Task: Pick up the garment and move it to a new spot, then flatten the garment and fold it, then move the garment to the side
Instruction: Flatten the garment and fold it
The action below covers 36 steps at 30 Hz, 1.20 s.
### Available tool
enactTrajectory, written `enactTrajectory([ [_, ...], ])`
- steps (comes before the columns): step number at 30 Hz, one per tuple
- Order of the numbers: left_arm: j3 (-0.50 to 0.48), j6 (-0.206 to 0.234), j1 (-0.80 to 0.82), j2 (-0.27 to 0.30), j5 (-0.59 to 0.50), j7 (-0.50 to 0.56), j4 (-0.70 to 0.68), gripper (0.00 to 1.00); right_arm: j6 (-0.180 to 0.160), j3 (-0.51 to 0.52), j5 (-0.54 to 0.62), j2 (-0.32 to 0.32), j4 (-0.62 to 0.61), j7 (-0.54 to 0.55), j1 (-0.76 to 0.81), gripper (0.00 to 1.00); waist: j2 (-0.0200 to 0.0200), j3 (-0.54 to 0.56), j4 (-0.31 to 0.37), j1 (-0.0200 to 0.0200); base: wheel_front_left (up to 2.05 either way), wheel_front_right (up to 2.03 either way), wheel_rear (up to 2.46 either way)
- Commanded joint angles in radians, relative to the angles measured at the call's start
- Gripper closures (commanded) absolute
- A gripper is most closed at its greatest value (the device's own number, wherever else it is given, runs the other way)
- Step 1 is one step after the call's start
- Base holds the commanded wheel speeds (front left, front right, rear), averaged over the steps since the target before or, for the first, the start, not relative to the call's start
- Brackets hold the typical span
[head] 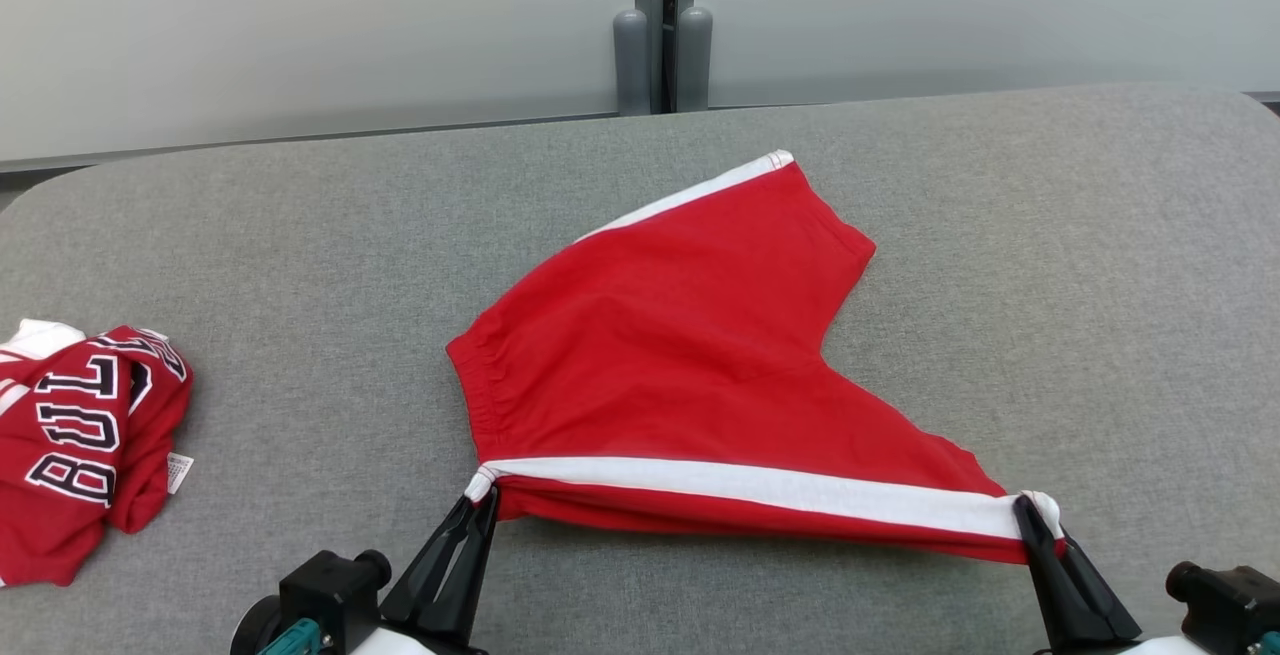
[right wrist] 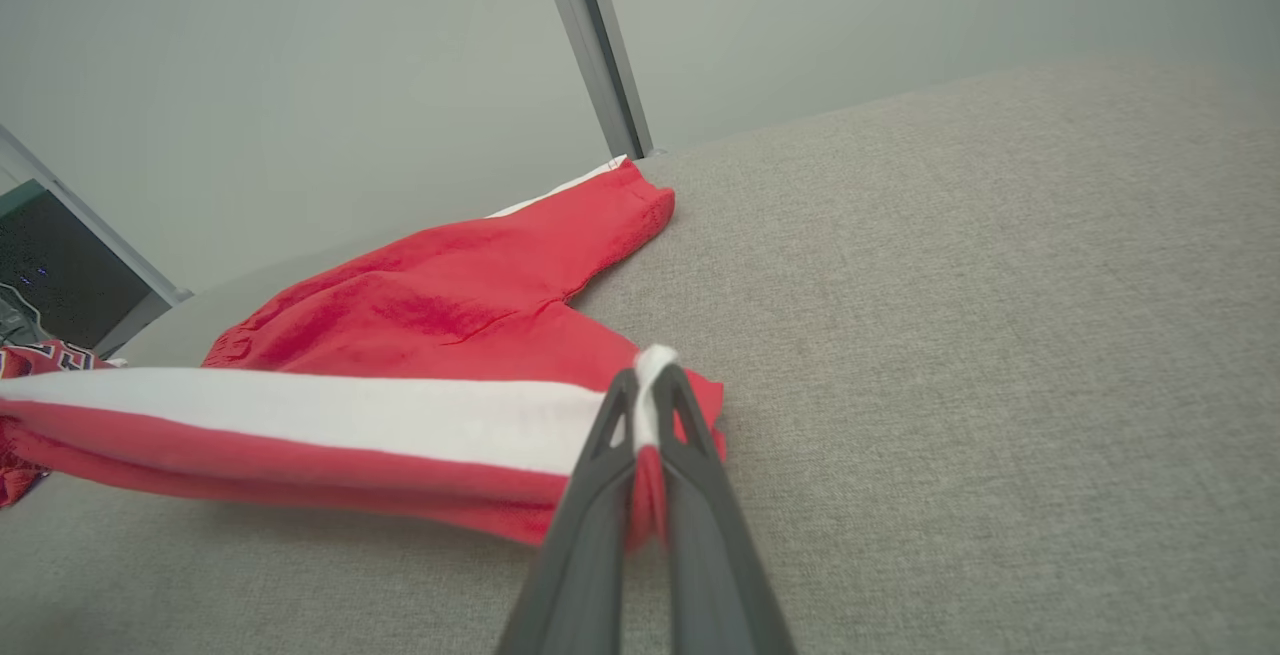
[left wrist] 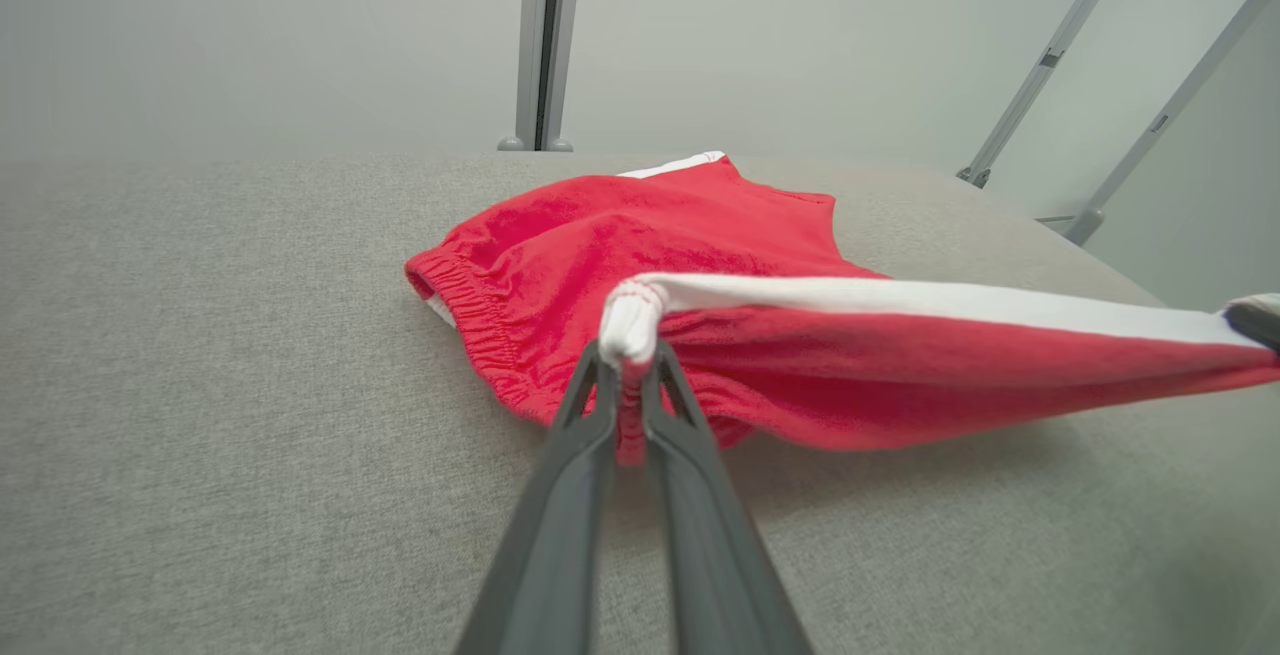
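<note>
Item, red shorts (head: 680,355): head view, spread on the grey table (head: 300,235), striped near edge stretched between your left gripper (head: 487,497) and right gripper (head: 1030,515); left wrist view, fingers (left wrist: 585,435) were pinched tight on the waistband corner; right wrist view, fingers (right wrist: 600,465) were pinched tight on the hem corner.

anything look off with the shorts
Nothing damaged. The red shorts aren't flat: the left gripper and right gripper pinch both ends of the white stripe, holding that edge off the grey table, and the far leg splays askew. A crumpled red jersey lies far left.
</note>
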<state>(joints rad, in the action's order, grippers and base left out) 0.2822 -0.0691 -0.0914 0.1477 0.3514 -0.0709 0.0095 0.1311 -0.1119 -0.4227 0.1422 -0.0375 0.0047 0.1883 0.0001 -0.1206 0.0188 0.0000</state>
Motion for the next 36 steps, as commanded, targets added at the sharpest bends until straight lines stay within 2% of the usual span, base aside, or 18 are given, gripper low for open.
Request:
enactTrajectory([
  [1,-0.001,0.007,-0.011,0.008,0.006,0.013,-0.021,1.0,-0.001,0.012,0.012,-0.005,-0.025,0.017,0.014,1.0,-0.0001,0.003,0.002,0.0,0.0,0.0,0.0],
  [7,-0.007,0.022,-0.021,0.014,0.016,0.047,-0.063,1.0,-0.001,0.04,0.017,-0.021,-0.065,0.058,0.017,1.0,-0.0001,0.003,0.001,0.0,0.0,0.0,0.0],
  [12,-0.008,0.011,0.036,0.016,0.034,0.071,-0.061,1.0,-0.001,0.045,0.01,0.016,-0.025,0.067,-0.077,1.0,-0.0001,-0.035,-0.014,0.0,0.0,0.0,0.0],
  [18,-0.009,-0.014,0.209,-0.009,0.061,0.059,0.003,1.0,-0.001,0.015,0.004,0.104,0.103,0.074,-0.354,1.0,-0.0001,-0.179,-0.072,0.0,0.0,0.0,0.0],
  [26,0.027,-0.044,0.423,-0.047,0.105,0.012,0.146,1.0,-0.001,-0.075,-0.019,0.207,0.351,0.059,-0.734,1.0,-0.0001,-0.313,-0.163,0.0,0.0,0.0,0.0],
  [33,0.073,-0.056,0.586,-0.068,0.13,-0.038,0.282,1.0,-0.001,-0.187,-0.047,0.253,0.564,0.008,-0.983,1.0,-0.0001,-0.366,-0.219,0.0,0.0,0.0,0.0],
  [36,0.095,-0.06,0.642,-0.073,0.142,-0.052,0.339,1.0,-0.001,-0.234,-0.055,0.254,0.65,-0.024,-1.06,1.0,-0.0001,-0.382,-0.231,0.0,0.0,0.0,0.0],
])
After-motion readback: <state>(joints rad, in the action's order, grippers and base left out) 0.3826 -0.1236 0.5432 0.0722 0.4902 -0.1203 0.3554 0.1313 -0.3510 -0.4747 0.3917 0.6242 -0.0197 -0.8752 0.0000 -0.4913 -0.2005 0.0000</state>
